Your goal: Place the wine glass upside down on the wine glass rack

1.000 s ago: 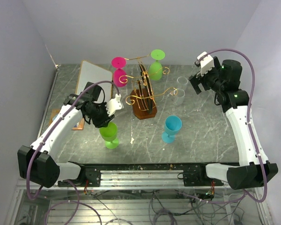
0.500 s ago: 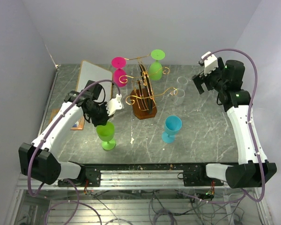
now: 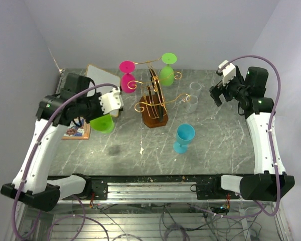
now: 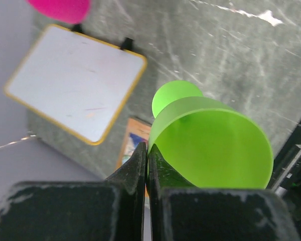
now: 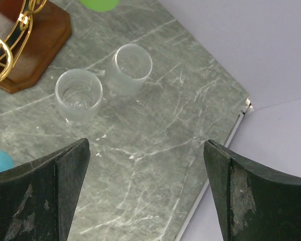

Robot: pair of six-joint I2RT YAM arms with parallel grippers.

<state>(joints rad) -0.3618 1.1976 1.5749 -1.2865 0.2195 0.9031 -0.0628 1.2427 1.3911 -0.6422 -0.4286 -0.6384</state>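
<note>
My left gripper is shut on the rim of a lime green wine glass and holds it tilted in the air, left of the rack. In the left wrist view the fingers pinch the glass wall, with its foot behind the bowl. The gold wire wine glass rack stands on a brown base at mid-table. A pink glass and a green glass hang upside down on it. My right gripper is open and empty at the far right.
A blue wine glass stands upright in front of the rack. Two clear glasses stand right of it, also seen in the right wrist view. A whiteboard and a picture card lie at the left.
My left arm has lifted the green glass off the table, carried it back and left, and tilted it. My right arm has drawn slightly to the right.
</note>
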